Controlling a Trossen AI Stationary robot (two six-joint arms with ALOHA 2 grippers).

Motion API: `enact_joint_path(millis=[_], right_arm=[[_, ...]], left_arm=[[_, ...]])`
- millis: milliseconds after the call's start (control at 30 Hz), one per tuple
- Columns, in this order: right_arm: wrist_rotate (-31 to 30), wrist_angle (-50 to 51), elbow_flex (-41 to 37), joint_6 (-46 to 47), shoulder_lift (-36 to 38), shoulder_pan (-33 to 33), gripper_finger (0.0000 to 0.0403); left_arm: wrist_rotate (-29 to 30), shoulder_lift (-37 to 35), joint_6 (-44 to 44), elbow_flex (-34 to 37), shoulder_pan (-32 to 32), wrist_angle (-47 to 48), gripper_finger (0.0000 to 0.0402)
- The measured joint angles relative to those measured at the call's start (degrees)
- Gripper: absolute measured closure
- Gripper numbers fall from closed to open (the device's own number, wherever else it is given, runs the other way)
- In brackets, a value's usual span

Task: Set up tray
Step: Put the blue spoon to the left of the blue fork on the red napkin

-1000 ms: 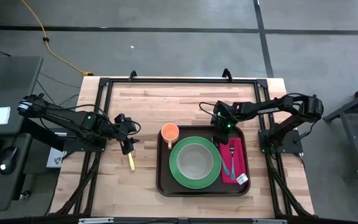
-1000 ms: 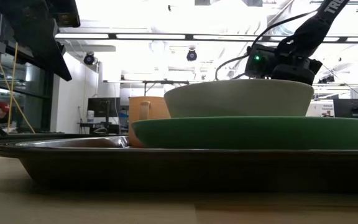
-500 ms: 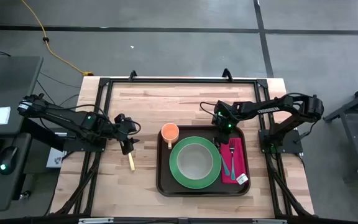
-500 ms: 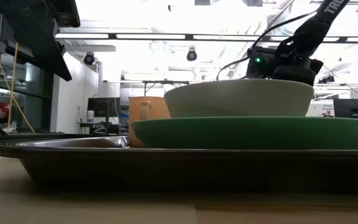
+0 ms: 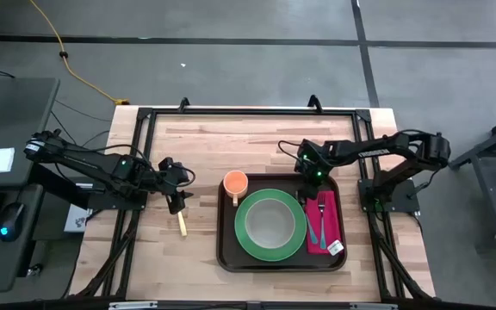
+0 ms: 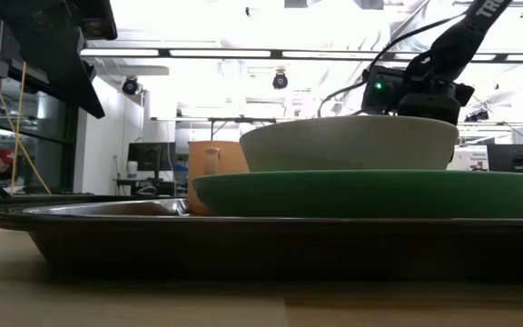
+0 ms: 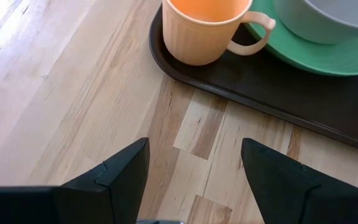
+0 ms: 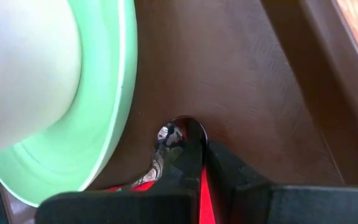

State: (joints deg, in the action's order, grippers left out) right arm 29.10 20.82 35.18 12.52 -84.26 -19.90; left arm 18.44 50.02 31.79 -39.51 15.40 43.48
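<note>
The dark-brown tray (image 5: 224, 250) lies on the wooden table. It carries a green plate (image 5: 246, 239) with a pale bowl (image 5: 270, 220), an orange cup (image 5: 235, 182) and a red napkin (image 5: 327, 231) with teal cutlery. My right gripper (image 8: 199, 143) is shut low over the tray between plate and napkin, with a shiny spoon (image 8: 178, 134) at its fingertips. My left gripper (image 7: 194, 149) hangs open above bare table left of the tray, holding nothing. My right gripper meets the spoon just behind its bowl (image 8: 161, 160), which sticks out past the fingertips (image 8: 188, 163) over the tray floor. The fingers slant down from the table's far right. They hide the kind of hold.
A pale yellow stick-shaped thing (image 5: 182, 226) lies on the table just near of my left gripper (image 5: 176, 203). The black frame (image 5: 231, 112) runs around the table's far and side edges. Bare wood lies left of and behind the tray.
</note>
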Motion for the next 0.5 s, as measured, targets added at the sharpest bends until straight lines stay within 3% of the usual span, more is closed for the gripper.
enact_joint_path(millis=[500], right_arm=[[-2.4, 4.24, -0.02, 3.7, 6.07, 0.02, 0.0402]], left_arm=[[0.02, -0.02, -0.31, 0.0, 0.0, 0.13, 0.0119]])
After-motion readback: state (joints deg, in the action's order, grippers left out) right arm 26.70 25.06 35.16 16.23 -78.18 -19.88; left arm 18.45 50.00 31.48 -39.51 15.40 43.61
